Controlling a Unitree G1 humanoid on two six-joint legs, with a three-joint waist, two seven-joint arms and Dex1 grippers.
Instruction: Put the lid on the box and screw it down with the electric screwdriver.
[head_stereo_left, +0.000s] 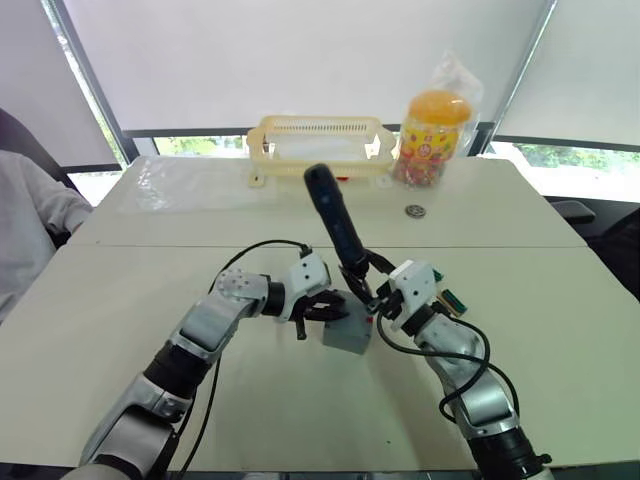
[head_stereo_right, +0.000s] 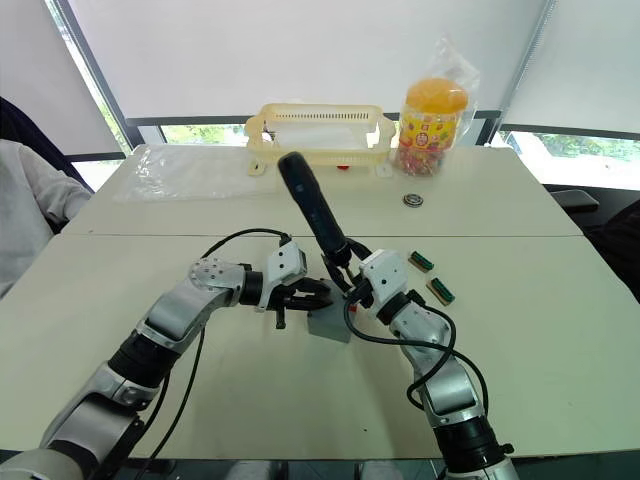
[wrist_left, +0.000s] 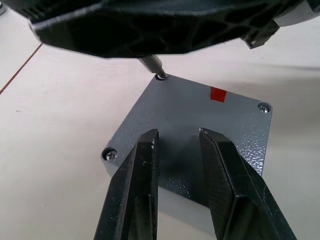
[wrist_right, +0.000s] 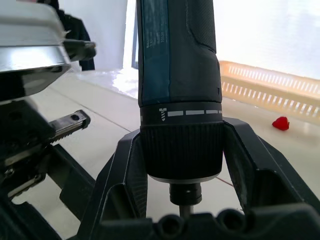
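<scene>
The lid (wrist_left: 200, 125) already sits on the box (head_stereo_left: 348, 334), which stands on the tabletop (head_stereo_left: 200, 400) between the two grippers. The red mark (wrist_left: 217, 94) is on the lid's top, and screws show in three corners.

The right gripper (head_stereo_left: 372, 295) has its jaws clenched around the collar of the electric screwdriver (head_stereo_left: 335, 225), with one finger on each side of the dark ring in the right wrist view. The tool leans away from the robot, and its bit (wrist_left: 151, 64) rests in the screw (wrist_left: 161, 76) at the corner of the lid farthest from the left jaws.

The left gripper (wrist_left: 177, 165) is just above the near part of the lid. Its jaws stand apart with a narrow gap and grasp nothing. I cannot tell if the fingertips touch the lid.

I judge that the step in hand is driving this far corner screw. To do it well, the bit should stay centred in the screw head, and the tool should come closer to upright, because a slanted bit may slip out. The left jaws could press the lid or hold the box, so it does not turn with the screw.
</scene>
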